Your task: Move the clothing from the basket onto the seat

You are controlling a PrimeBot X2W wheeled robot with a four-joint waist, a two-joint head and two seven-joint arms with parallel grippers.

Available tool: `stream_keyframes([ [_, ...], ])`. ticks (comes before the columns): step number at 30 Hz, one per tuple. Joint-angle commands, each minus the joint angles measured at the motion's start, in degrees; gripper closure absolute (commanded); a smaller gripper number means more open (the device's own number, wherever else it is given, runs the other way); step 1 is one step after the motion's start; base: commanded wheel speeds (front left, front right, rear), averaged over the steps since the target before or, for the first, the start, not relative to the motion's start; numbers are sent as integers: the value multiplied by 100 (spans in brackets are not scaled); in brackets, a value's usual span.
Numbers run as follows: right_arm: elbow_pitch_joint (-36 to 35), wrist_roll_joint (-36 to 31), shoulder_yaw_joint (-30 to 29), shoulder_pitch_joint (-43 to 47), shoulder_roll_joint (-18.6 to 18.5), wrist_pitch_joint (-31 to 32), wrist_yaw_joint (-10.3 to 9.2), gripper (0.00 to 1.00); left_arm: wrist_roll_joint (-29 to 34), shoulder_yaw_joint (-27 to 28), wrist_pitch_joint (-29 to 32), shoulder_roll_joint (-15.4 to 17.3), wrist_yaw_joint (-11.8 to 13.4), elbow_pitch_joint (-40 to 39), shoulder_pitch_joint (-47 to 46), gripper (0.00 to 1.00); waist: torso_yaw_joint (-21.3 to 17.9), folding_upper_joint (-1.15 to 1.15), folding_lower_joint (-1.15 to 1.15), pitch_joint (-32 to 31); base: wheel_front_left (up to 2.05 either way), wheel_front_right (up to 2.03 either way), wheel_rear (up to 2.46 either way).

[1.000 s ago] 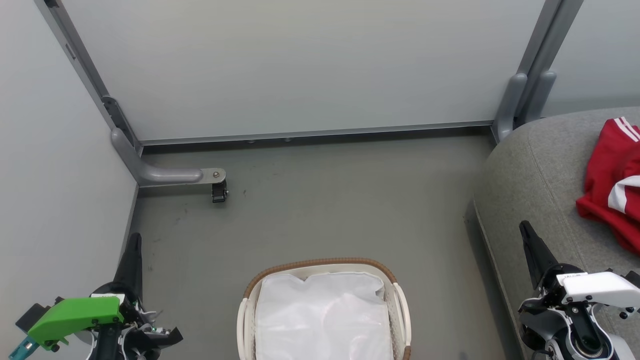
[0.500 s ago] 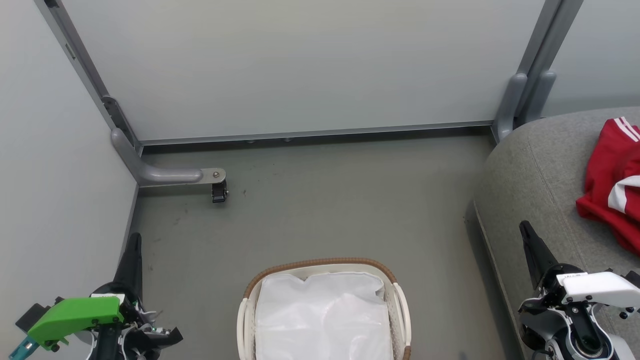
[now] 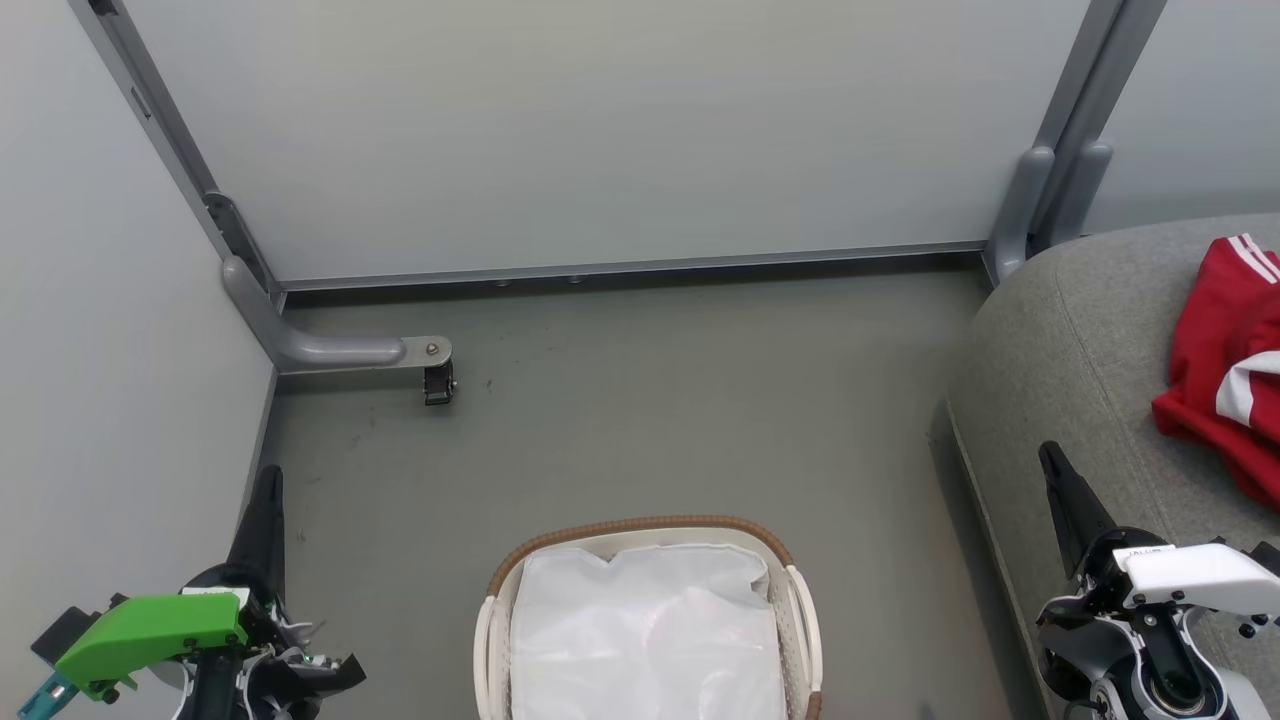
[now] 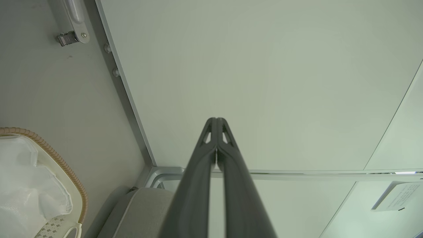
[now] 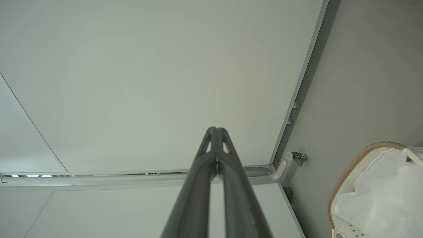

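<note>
Red clothing (image 3: 1225,365) with white stripes lies crumpled on the grey seat (image 3: 1080,360) at the right edge of the head view. The white basket (image 3: 650,535) with a brown woven rim stands on the floor at bottom centre, and only its white liner (image 3: 645,640) shows inside; the basket (image 4: 49,155) and basket (image 5: 353,165) also appear in the wrist views. My left gripper (image 3: 268,478) is shut and empty at lower left, beside the wall. My right gripper (image 3: 1050,455) is shut and empty over the seat's front edge, left of the clothing. In the wrist views both gripper (image 4: 216,120) and gripper (image 5: 216,129) have their fingers pressed together.
Pale partition walls (image 3: 600,130) enclose the grey floor (image 3: 650,400) at the back and left. A grey bracket foot with a black caster (image 3: 438,382) juts from the left corner. Two grey posts (image 3: 1050,200) stand at the back right next to the seat.
</note>
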Motion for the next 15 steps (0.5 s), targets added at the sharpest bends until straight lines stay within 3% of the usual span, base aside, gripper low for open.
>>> stream_keyframes([
  [1, -18, 22, -11, 61, -32, 16, -4, 100, -18, 10, 23, 38, -22, -10, -66, 100, 0, 0, 0, 0, 0, 0, 0],
  [15, -18, 23, -11, 61, -32, 15, -4, 100, -18, 10, 24, 38, -22, -10, -66, 100, 0, 0, 0, 0, 0, 0, 0],
])
